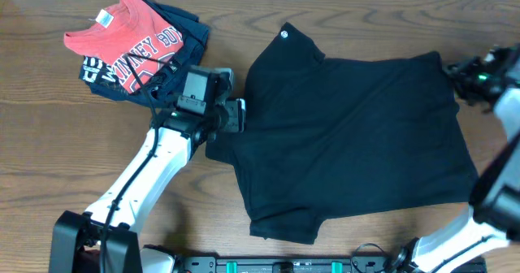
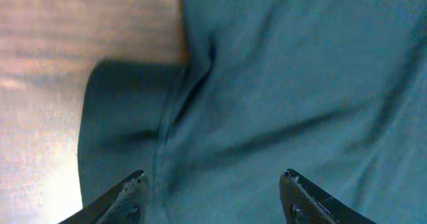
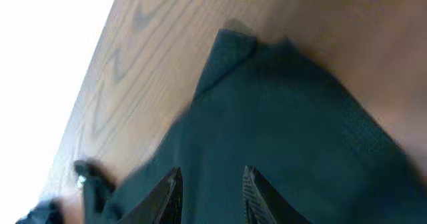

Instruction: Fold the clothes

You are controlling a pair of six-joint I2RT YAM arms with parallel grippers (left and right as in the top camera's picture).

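Cloth, judged soft, light and limp, is best pinched at hems or corners. Overhead: one black T-shirt (image 1: 357, 135) is spread on the table (image 1: 49, 143) from centre toward 3 o'clock, with the left gripper (image 1: 236, 115) at its 9 o'clock edge and the right gripper (image 1: 465, 71) at its 2 o'clock corner. One red T-shirt (image 1: 122, 36) and one navy garment (image 1: 192, 29) are piled at 10 o'clock. Left wrist: fingers (image 2: 130, 192) are seen wide apart over a sleeve, clamping nothing. Right wrist: fingers (image 3: 167, 192) are slightly parted above a corner, empty.

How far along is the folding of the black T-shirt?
Looks done: nothing yet; red T-shirt and navy garment lie piled, unfolded. In hand: black T-shirt lies mostly spread; left pincer at its left edge and right pincer at its far right corner, both open, grip nothing. Left: nearly every fold.
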